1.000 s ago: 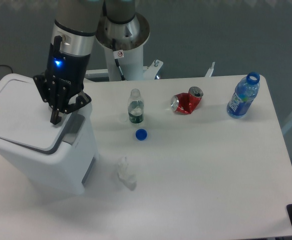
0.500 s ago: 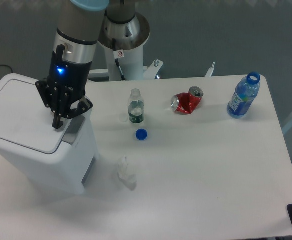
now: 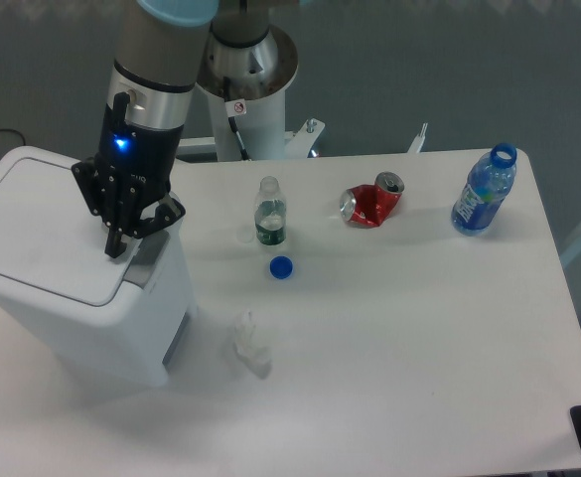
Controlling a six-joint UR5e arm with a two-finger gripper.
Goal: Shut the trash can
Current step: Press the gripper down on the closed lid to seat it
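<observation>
Fingers [image 3: 117, 243] pinched together, holding nothing, tips pressed on the right edge of the lid [image 3: 42, 224]. Gripper [image 3: 119, 242] lower than a second ago; dark gap under lid then, gone now, lid flush on the body. No visible shift over the last half second. Probably closed, task about done; only lifting off likely left. Trash can [image 3: 81, 288] at table's [image 3: 419, 348] left edge, grey latch [image 3: 149, 246] facing right toward bottles, long axis running left-right, slightly skewed.
</observation>
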